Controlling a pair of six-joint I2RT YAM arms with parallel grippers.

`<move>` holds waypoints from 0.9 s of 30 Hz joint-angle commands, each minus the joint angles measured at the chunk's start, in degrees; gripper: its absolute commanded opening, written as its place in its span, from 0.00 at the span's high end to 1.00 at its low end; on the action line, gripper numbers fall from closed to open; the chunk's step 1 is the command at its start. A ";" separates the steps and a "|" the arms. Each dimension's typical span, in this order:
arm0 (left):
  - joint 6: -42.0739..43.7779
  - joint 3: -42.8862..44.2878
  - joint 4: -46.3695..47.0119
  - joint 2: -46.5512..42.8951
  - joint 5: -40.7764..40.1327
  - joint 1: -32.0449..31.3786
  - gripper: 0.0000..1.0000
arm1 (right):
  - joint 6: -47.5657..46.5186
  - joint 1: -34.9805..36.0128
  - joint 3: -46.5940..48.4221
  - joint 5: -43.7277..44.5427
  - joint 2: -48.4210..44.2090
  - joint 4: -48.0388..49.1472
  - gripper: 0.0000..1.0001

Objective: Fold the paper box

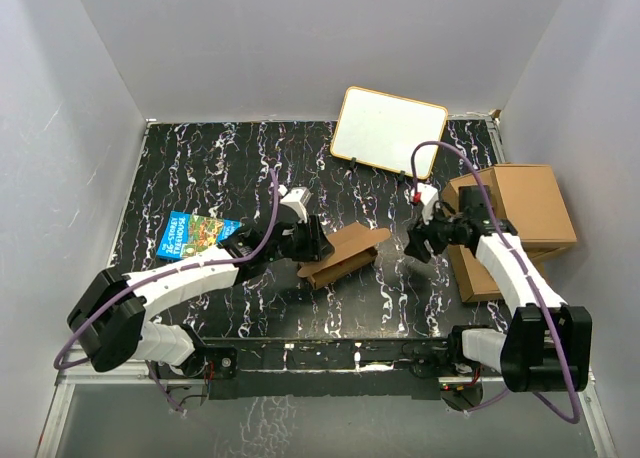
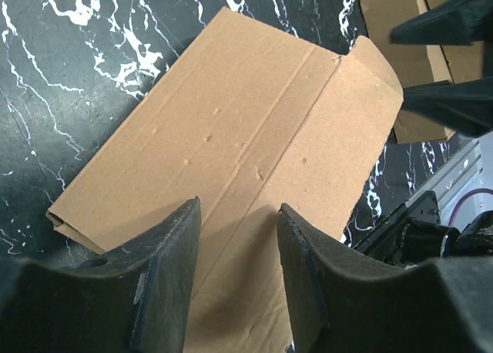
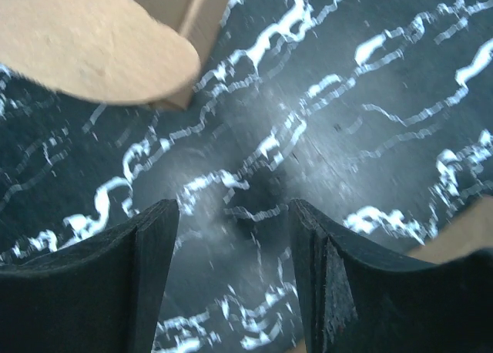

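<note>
White-walled enclosure, black tabletop (image 1: pixel 200 168) with white marbling. A whiteboard (image 1: pixel 388 130) leans at the far edge, a blue picture book (image 1: pixel 197 233) lies on the left, and a stack of bigger brown boxes (image 1: pixel 525 203) sits on the right.

The paper box (image 1: pixel 348 253) is mid-table between the 2 arms, well apart from the book and from the stack. It's partly folded: a long brown piece lying diagonally, near-left end low and far-right end raised a bit.

The left gripper (image 1: pixel 312 246) is at the box's left end. On my left wrist view the 2 fingers (image 2: pixel 166 276) stand partway apart with the flat cardboard panel running under the gap. 2 parallel crease lines run along the panel and there's a rounded tab at its far corner. Nothing is pinched between the jaws that I can see. I can't tell if the tips are touching the sheet.

The right gripper (image 1: pixel 420 246) is just off the box's right end, near the stack, clear of the cardboard. On my right wrist view the jaws are apart with only bare marbled table between them. A rounded flap (image 3: pixel 85 37) of the box shows top-left in that view, ahead of the fingers and not touched by them.
</note>
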 commanded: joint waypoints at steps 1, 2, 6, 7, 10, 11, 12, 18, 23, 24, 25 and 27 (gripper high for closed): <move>-0.54 -1.07 0.87 -0.38 1.05 0.26 0.58 | -20.89 -5.23 7.33 -3.01 -0.63 -17.38 0.37; -0.57 -1.34 0.99 -0.31 1.16 0.26 0.58 | -22.80 -5.52 8.70 -3.52 -1.00 -20.01 0.37; -0.81 -2.13 1.14 0.12 1.58 0.26 0.58 | -23.49 -5.64 15.66 -7.31 -0.58 -26.20 0.36; -0.98 -2.44 1.30 0.07 1.62 0.26 0.58 | -22.26 -5.61 17.65 -8.76 0.40 -27.03 0.37; -1.75 -3.69 2.26 -0.02 1.71 0.26 0.58 | -19.06 -4.76 23.34 -14.82 4.56 -29.94 0.38; -2.05 -4.15 2.77 -0.03 1.90 0.26 0.59 | -17.42 -2.98 24.79 -16.23 6.05 -30.22 0.40; -2.33 -4.59 3.18 0.12 2.11 0.28 0.59 | -15.94 -0.37 26.12 -16.93 7.35 -30.17 0.43; -3.26 -6.34 4.04 0.33 2.39 0.29 0.59 | 0.36 12.45 27.97 -15.80 11.36 -18.06 0.69; -3.74 -7.26 4.57 -0.07 2.12 0.26 0.59 | 2.38 18.31 28.07 -11.55 16.98 -15.47 0.75; -3.74 -7.22 4.56 -0.37 1.91 0.35 0.59 | 2.30 18.38 28.38 -11.61 17.79 -15.46 0.75; -3.74 -7.16 4.34 -0.75 1.63 0.35 0.59 | 2.14 18.38 28.80 -11.72 18.41 -15.68 0.74; -3.76 -6.94 4.10 -1.37 1.20 0.47 0.59 | 1.58 18.38 30.08 -11.98 19.02 -16.35 0.72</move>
